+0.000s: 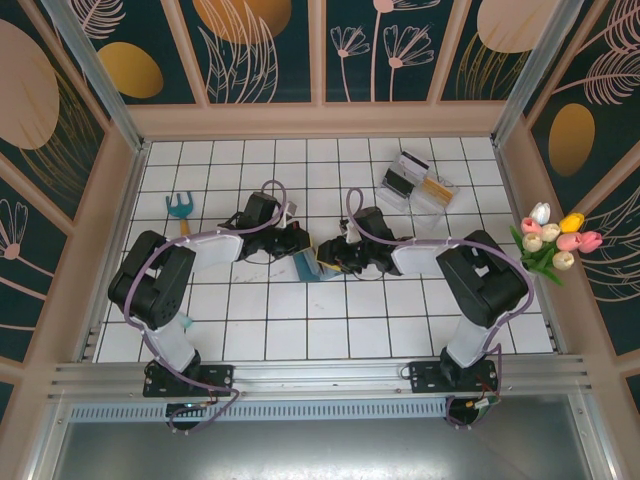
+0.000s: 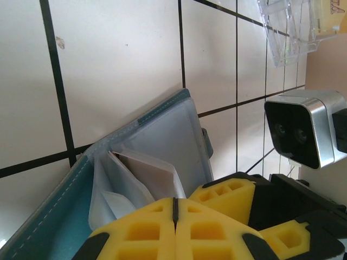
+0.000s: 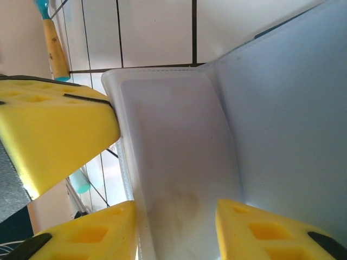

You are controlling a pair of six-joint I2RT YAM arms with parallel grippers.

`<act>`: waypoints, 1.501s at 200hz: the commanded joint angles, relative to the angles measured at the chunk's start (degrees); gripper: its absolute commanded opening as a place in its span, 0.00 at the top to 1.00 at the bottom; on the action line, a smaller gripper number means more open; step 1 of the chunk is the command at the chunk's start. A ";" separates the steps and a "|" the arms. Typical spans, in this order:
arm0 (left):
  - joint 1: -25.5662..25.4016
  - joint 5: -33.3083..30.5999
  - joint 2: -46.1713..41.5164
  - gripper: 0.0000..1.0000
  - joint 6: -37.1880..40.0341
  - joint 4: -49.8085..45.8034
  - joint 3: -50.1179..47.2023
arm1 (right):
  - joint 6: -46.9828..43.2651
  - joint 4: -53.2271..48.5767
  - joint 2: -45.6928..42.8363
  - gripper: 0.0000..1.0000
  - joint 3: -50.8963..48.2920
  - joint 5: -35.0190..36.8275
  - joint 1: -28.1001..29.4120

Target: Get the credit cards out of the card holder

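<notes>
The soft teal leather-like card holder (image 2: 54, 222) looks floppy: closed left gripper (image 2: 174, 208) sits at its ten o'clock, part-open right gripper (image 3: 174, 216) straddles its slippery clear sleeve (image 3: 173, 135)

Matt, leather-like card holder (image 2: 162, 132) with cloudy plastic sleeves; glossy tiles (image 2: 124, 59).

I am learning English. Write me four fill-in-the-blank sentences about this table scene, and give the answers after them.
1. The left gripper is ___ on the card holder.
2. The right gripper stands ___, with a clear sleeve between its fingers.
3. The yellow-orange card lies in the clear ___.
4. The tulips lie at the ___ edge of the table.
Missing words: shut; open; tray; right.
</notes>
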 commanded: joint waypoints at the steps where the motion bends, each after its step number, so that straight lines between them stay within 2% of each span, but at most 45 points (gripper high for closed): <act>1: -0.11 -0.56 1.48 0.95 1.44 -2.00 1.06 | -2.47 -4.19 -2.65 0.49 0.00 2.03 -0.26; 36: -0.09 -0.44 1.48 0.95 1.60 -2.24 1.39 | -4.35 -4.19 -5.30 0.37 -0.06 2.47 -0.09; 62: -0.16 -0.34 1.56 0.95 1.73 -2.50 1.52 | -6.12 -6.59 -6.25 0.36 0.77 4.35 0.13; 108: -0.12 -0.24 1.55 0.95 1.97 -2.70 1.81 | -12.76 -18.48 -4.24 0.47 7.67 15.12 3.82; 144: -0.15 -0.18 1.57 0.95 2.06 -2.85 1.79 | -13.66 -19.72 -3.55 0.47 9.70 16.23 5.23; 194: -0.11 -0.09 1.49 0.95 2.07 -2.94 1.79 | -14.32 -21.96 -2.28 0.60 11.10 17.88 5.75; 223: -0.12 0.01 1.46 0.95 2.06 -2.86 1.80 | -14.45 -22.34 -1.00 0.60 11.74 16.62 5.79; 260: -0.10 -0.26 0.92 0.95 2.13 -3.27 1.67 | -14.76 -24.52 -0.52 0.60 12.84 19.54 6.06; 283: -0.07 -2.44 -1.21 0.91 2.64 -5.24 1.30 | -14.11 -25.73 -0.07 0.64 13.48 21.86 6.05; 300: -0.10 -6.45 -3.30 0.87 3.79 -8.46 0.94 | -13.25 -25.21 0.02 0.65 13.32 22.18 5.98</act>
